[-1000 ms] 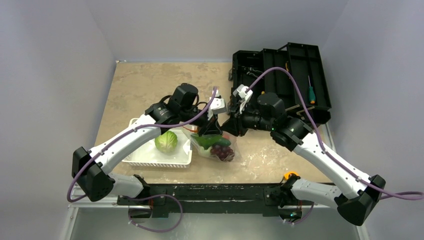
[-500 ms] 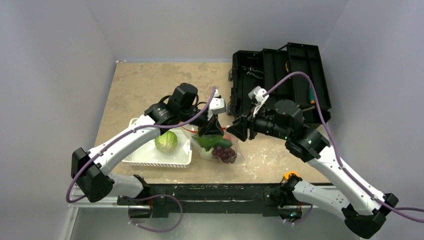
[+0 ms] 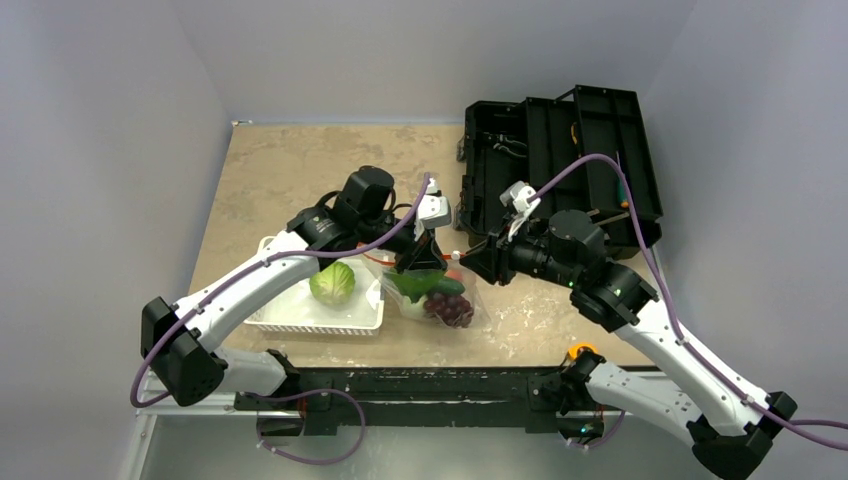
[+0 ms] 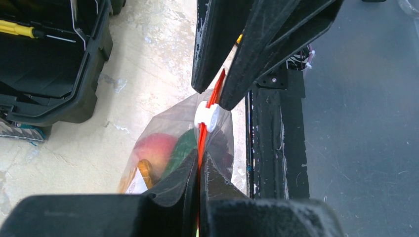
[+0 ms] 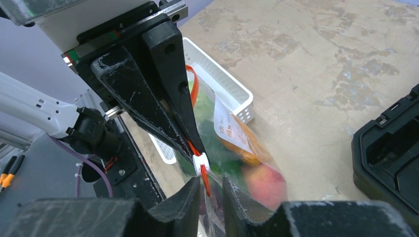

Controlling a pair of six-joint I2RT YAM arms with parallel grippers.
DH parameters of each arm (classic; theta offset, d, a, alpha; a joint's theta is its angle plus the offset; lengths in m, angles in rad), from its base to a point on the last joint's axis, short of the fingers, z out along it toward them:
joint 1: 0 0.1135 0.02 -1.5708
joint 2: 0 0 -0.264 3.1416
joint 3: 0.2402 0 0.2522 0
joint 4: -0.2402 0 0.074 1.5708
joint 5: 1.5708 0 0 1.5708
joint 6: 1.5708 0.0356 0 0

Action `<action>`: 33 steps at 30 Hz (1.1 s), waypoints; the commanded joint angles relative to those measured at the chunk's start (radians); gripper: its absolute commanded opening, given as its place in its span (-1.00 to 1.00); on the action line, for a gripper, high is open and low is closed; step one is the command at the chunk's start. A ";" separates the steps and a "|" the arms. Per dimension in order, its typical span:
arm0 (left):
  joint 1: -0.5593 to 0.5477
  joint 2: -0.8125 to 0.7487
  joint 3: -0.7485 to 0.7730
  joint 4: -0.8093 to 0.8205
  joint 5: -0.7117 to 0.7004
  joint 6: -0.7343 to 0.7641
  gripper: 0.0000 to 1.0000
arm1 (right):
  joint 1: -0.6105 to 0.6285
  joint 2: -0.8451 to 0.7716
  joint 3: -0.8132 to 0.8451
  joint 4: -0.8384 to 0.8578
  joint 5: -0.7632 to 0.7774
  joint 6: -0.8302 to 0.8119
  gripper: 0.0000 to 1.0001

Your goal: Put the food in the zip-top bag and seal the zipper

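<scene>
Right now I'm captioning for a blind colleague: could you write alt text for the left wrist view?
The left gripper pinches the orange-red zipper of a clear zip-top bag, while the right gripper straddles the strip just above its white slider. A pink peach and green food show inside; an open black toolbox sits upper left.

Left wrist view: cuts off the left gripper (image 4: 199,168) at the bottom edge and the right gripper (image 4: 210,100) at the top; hides the lower zipper (image 4: 202,140) and part of the bag (image 4: 165,116) behind the left fingers (image 4: 168,192); shows the peach (image 4: 157,148) only dimly through plastic, other food too dark to name; crops the toolbox (image 4: 59,94) at the left. Right wrist view: blurs the bag's contents; leaves the label (image 5: 230,129) unreadable; hides most of the basket (image 5: 222,85) behind the left gripper; crops the right fingers (image 5: 163,212) below. From above: slider (image 4: 207,114) only a small white speck; bag mouth hidden under both grippers.
</scene>
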 commanded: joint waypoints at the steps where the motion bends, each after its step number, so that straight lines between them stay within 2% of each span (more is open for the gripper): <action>1: -0.004 -0.040 0.040 0.062 0.047 -0.006 -1.00 | 0.002 -0.007 -0.005 0.054 0.009 0.008 -0.57; 4: -0.004 -0.040 0.040 0.064 0.051 -0.005 -1.00 | 0.002 -0.015 -0.012 0.068 0.012 0.007 -0.67; 11: -0.004 -0.037 0.039 0.064 0.051 -0.007 -1.00 | 0.002 -0.020 -0.014 0.078 0.007 0.006 -0.70; 15: -0.004 -0.036 0.038 0.065 0.054 -0.006 -1.00 | 0.002 -0.021 -0.016 0.083 0.002 0.002 -0.81; 18: -0.004 -0.033 0.039 0.065 0.059 -0.007 -1.00 | 0.002 -0.022 -0.016 0.085 0.003 -0.004 -0.82; 20: -0.004 -0.032 0.039 0.064 0.065 -0.009 -1.00 | 0.002 -0.019 -0.015 0.083 -0.002 -0.011 -0.99; 24: -0.004 -0.030 0.050 0.056 0.075 -0.013 -1.00 | 0.002 -0.026 -0.035 0.106 -0.022 -0.032 -1.00; 25: -0.004 -0.032 0.056 0.054 0.060 -0.031 -0.89 | 0.002 -0.030 -0.046 0.121 -0.023 -0.030 -1.00; 26: -0.004 -0.033 0.064 0.053 0.046 -0.047 -0.65 | 0.002 -0.036 -0.058 0.141 -0.045 -0.024 -1.00; 29: -0.004 -0.034 0.078 0.055 0.065 -0.084 -0.18 | 0.002 -0.034 -0.091 0.174 -0.093 -0.024 -1.00; 33: -0.004 -0.042 0.074 0.088 0.131 -0.125 0.04 | 0.002 -0.029 -0.114 0.192 -0.099 -0.046 -1.00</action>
